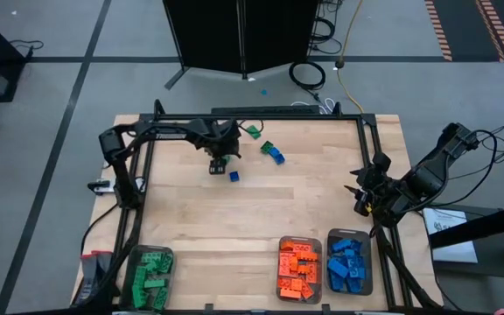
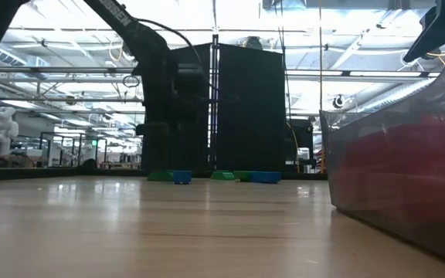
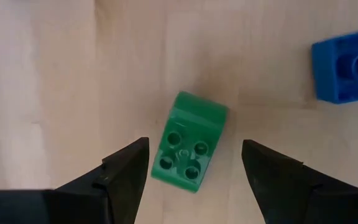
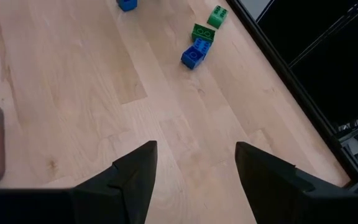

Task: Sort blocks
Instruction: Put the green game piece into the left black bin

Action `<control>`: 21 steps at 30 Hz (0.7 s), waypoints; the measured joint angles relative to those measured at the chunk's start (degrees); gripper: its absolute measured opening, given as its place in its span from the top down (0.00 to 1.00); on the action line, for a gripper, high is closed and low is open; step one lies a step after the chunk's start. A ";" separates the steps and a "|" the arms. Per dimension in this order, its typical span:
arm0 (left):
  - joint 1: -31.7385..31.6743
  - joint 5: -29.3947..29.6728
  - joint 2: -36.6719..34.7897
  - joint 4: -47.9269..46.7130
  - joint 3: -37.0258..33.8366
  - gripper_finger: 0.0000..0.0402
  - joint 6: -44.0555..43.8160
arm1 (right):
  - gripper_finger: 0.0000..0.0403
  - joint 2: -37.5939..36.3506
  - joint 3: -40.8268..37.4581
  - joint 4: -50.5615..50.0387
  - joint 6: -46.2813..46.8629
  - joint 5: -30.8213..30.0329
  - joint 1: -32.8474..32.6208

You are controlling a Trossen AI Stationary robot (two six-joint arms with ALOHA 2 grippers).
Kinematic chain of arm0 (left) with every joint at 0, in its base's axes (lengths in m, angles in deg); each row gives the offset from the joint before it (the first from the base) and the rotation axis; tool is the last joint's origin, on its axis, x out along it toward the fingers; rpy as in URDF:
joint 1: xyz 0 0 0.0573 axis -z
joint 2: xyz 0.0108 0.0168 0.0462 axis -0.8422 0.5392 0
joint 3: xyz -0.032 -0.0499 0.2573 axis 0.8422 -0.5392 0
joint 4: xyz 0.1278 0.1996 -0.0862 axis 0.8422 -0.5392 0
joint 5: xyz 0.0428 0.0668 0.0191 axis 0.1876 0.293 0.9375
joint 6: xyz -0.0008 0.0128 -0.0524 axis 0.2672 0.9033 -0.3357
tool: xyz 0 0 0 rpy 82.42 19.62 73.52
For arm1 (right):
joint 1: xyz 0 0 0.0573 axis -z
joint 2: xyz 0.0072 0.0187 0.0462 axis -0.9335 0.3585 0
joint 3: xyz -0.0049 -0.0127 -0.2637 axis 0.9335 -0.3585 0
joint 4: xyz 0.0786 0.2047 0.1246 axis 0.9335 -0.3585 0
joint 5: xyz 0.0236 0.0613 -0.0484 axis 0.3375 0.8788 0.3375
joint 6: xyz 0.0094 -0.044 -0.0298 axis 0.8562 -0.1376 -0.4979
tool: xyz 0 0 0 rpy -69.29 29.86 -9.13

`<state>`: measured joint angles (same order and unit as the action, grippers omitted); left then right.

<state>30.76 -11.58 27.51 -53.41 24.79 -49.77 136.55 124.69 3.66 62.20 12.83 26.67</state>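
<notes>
The wooden table (image 1: 234,219) carries 3 clear trays along its near edge. The 1st tray (image 1: 150,278) holds a heap of green blocks, the 2nd tray (image 1: 298,269) a heap of orange blocks, and the 3rd tray (image 1: 349,264) a heap of blue blocks; the pieces in each are piled too tightly to count. No writing can be read on the trays or blocks.

6 loose blocks lie on the far part of the table: 3 green, 3 blue. The left gripper (image 1: 220,164) hangs over 1 green block (image 3: 189,141), its fingers (image 3: 124,177) spread wide and holding nothing; the block sits tilted on the wood in the gap between the 2 fingertips, touching neither. 1 blue block (image 1: 234,176) lies just beside that gripper, outside the fingers.

The right gripper (image 1: 361,194) waits at the table's right edge, near the blue tray, with its fingers (image 4: 132,177) apart and empty. Well ahead of those fingers lie 2 more blue blocks end to end, one touching a green block (image 4: 202,32), with another green block (image 4: 217,15) just past them.
</notes>
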 joint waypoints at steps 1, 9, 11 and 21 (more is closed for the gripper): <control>0.00 -0.09 0.66 -0.04 0.00 0.35 0.34 | 0.47 0.00 -0.02 0.00 -0.02 -0.02 0.02; -1.05 -0.97 5.92 -0.07 0.35 0.35 0.36 | 0.47 0.02 -0.02 -0.04 0.00 0.00 0.02; -1.16 -1.67 6.29 -0.32 0.35 0.36 0.35 | 0.47 0.02 -0.02 -0.06 0.20 0.02 0.02; -1.12 -3.04 6.25 -2.93 1.01 0.69 -3.24 | 0.47 0.01 -0.02 -0.24 0.85 0.01 0.02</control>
<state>29.64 -14.63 33.76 -56.33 25.81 -53.01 136.56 124.67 3.42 63.05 12.84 26.69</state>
